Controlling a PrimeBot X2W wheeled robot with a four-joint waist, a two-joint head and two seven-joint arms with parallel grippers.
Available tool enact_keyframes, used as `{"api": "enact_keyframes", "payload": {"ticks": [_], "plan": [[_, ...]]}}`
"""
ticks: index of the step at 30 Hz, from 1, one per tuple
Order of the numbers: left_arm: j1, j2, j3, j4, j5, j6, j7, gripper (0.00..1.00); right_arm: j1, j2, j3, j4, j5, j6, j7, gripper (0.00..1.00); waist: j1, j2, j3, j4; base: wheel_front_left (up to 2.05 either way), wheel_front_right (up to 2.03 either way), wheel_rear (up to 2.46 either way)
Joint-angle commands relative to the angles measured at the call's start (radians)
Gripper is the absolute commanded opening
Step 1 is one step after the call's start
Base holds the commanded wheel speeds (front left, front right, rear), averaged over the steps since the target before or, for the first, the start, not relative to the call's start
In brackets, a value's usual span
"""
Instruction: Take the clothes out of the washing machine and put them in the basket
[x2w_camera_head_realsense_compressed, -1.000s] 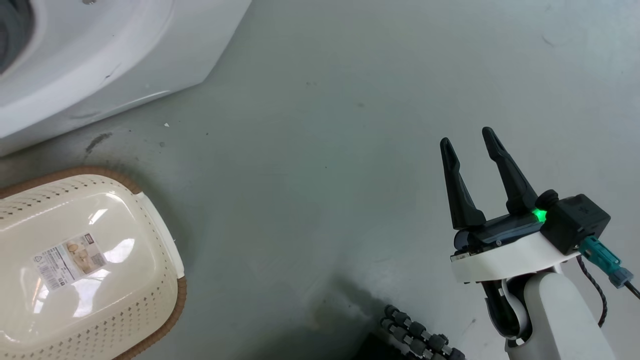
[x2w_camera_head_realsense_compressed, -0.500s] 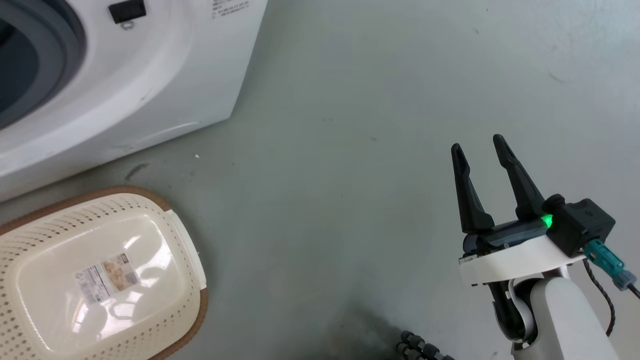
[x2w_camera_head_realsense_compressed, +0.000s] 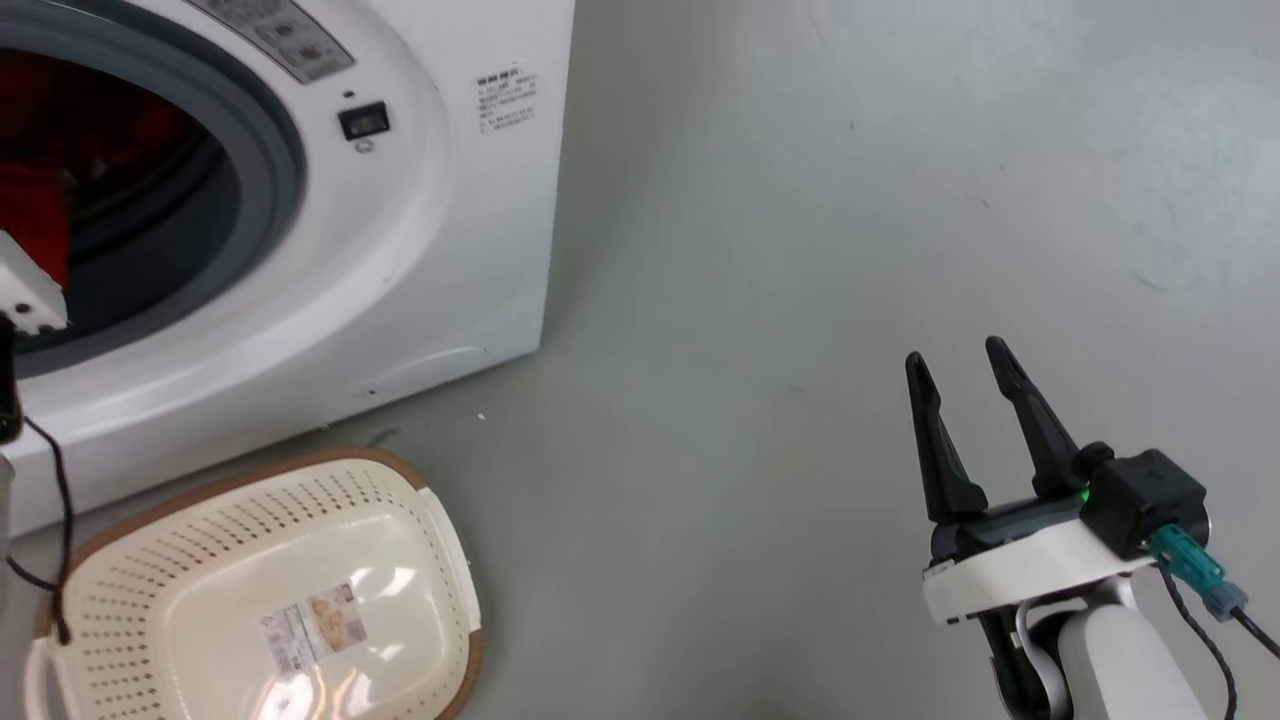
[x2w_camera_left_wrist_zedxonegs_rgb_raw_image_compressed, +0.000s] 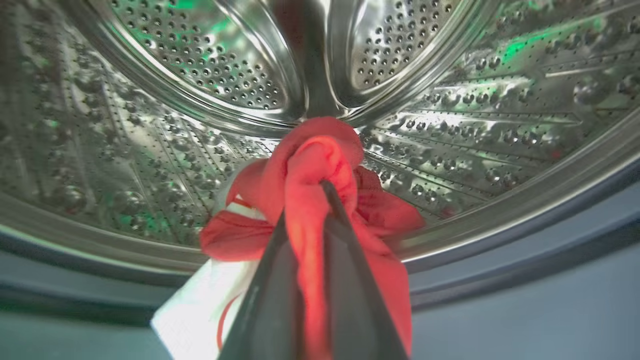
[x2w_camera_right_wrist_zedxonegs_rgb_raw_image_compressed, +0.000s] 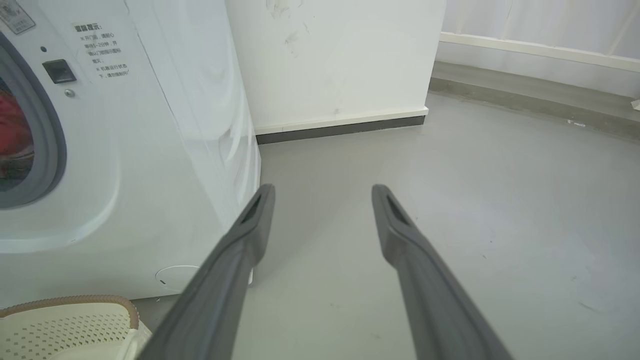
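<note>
Inside the washing machine's (x2w_camera_head_realsense_compressed: 430, 260) steel drum (x2w_camera_left_wrist_zedxonegs_rgb_raw_image_compressed: 210, 65), my left gripper (x2w_camera_left_wrist_zedxonegs_rgb_raw_image_compressed: 306, 202) is shut on a red garment (x2w_camera_left_wrist_zedxonegs_rgb_raw_image_compressed: 320, 150) of the clothes, which bunches over the fingertips; a white panel (x2w_camera_left_wrist_zedxonegs_rgb_raw_image_compressed: 200, 310) hangs over the grey door seal. Red clothes (x2w_camera_head_realsense_compressed: 45, 190) show through the porthole in the head view. The cream basket (x2w_camera_head_realsense_compressed: 250, 478) sits on the floor right in front of the machine, holding nothing. My right gripper (x2w_camera_head_realsense_compressed: 958, 362) hovers open over bare floor far to the right, also seen as right gripper (x2w_camera_right_wrist_zedxonegs_rgb_raw_image_compressed: 322, 192) in its wrist view.
The grey door seal (x2w_camera_head_realsense_compressed: 270, 160) rings the porthole. A white wall with dark skirting (x2w_camera_right_wrist_zedxonegs_rgb_raw_image_compressed: 340, 127) stands behind the machine's right side. Grey floor (x2w_camera_head_realsense_compressed: 760, 300) stretches between machine and right gripper. A cable (x2w_camera_head_realsense_compressed: 55, 520) hangs over the basket's left end.
The head camera has swung up and left, bringing the porthole with red clothes into view. The right gripper holds about the same open pose.
</note>
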Motion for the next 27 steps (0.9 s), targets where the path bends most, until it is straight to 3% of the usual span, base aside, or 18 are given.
{"api": "enact_keyframes", "payload": {"ticks": [1,4,13,27], "plan": [[0.022,-0.014,0.001,0.012,-0.004,-0.008,-0.035,0.00,0.023,0.000,-0.011,0.007,-0.017,-0.001,-0.002,1.00,0.0002,-0.0001,-0.073,0.039,0.00,0.00,0.00],[0.047,-0.046,-0.002,0.016,0.004,-0.015,-0.086,0.00,0.051,0.000,-0.039,0.005,-0.039,-0.001,0.015,1.00,0.0002,-0.0001,-0.130,0.078,0.00,0.00,0.00],[0.115,-0.084,0.009,-0.085,0.037,-0.007,-0.101,0.00,0.093,0.000,-0.079,-0.036,-0.082,-0.001,0.063,1.00,0.0002,-0.0001,-0.194,0.121,0.00,0.00,0.00],[0.391,-0.152,0.003,-0.467,0.082,0.065,-0.096,0.00,0.164,0.000,-0.115,-0.092,-0.108,-0.001,0.124,1.00,0.0002,-0.0001,-0.288,0.204,0.00,0.00,0.00]]}}
